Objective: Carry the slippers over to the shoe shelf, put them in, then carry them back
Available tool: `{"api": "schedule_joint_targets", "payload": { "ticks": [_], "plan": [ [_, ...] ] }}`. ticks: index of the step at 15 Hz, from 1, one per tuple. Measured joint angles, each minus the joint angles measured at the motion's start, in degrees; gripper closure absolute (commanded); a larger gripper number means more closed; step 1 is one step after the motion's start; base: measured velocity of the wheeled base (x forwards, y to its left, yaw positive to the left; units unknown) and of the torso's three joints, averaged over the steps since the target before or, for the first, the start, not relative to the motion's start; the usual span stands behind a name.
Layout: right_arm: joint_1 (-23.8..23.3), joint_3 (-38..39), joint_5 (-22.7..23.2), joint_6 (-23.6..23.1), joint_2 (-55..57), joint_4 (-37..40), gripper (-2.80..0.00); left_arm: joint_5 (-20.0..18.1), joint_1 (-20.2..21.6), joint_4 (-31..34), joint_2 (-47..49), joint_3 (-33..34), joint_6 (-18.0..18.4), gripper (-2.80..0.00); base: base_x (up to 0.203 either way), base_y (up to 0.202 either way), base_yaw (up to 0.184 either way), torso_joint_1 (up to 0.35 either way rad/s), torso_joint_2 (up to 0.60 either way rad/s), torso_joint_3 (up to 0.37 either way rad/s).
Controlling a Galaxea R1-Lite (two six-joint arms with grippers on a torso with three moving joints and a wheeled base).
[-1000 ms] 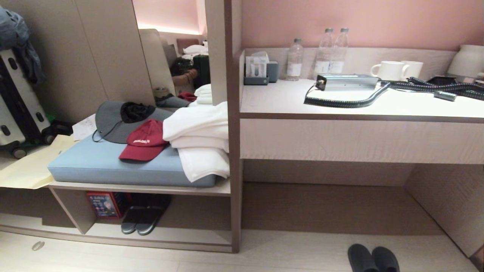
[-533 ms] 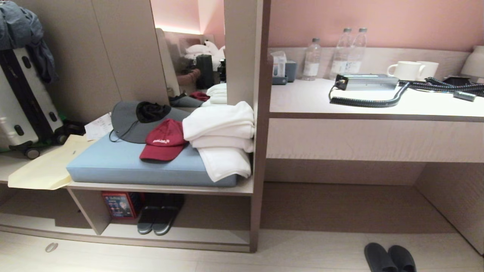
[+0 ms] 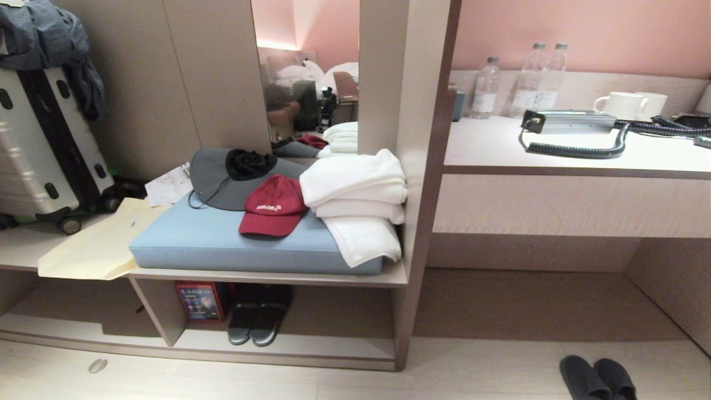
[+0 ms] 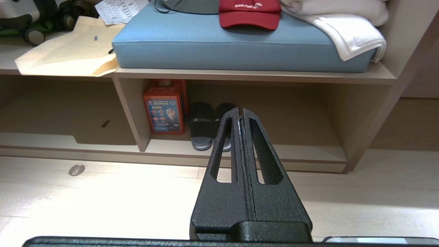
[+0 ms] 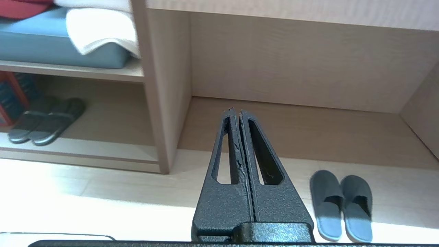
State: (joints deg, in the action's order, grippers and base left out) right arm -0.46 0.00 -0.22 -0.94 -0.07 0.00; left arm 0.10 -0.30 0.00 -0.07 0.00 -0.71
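The slippers (image 3: 258, 325), a dark open-toe slide pair with wide straps, stand side by side inside the shoe shelf (image 3: 333, 349), toes outward, next to a red box. In the left wrist view my left gripper (image 4: 240, 109) is shut and empty, held above the floor a good way in front of the slippers (image 4: 202, 128) and the shoe shelf (image 4: 308, 152). My right gripper (image 5: 236, 110) is shut and empty too, over the floor before the desk recess, with the slippers (image 5: 44, 123) far off to its side. Neither arm shows in the head view.
A second dark pair (image 3: 597, 378) lies on the floor before the desk recess (image 3: 527, 300). The red box (image 3: 195, 301) stands by the shelf's upright divider (image 3: 158, 311). Above lie a blue cushion (image 3: 222, 244), caps and towels; a suitcase (image 3: 39, 150) stands at the left.
The whole head view has slid to the right, so the camera has moved left toward the shelf. Both pairs of footwear lie where they were.
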Motion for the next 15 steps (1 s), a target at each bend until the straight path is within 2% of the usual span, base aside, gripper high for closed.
{"api": "schedule_joint_targets", "payload": {
  "ticks": [5,15],
  "plan": [
    [0.0,0.0,0.0,0.0,0.0,0.0,0.0,0.0,0.0,0.0,0.0,0.0,-0.2,0.0,-0.015,0.0,0.001,0.001,0.0,0.0],
    [0.0,0.0,0.1,0.0,0.0,-0.1,0.0,0.0,0.1,0.0,0.0,0.0,-0.1,0.0,-0.192,0.0,0.002,0.003,0.0,0.002]
  ]
}}
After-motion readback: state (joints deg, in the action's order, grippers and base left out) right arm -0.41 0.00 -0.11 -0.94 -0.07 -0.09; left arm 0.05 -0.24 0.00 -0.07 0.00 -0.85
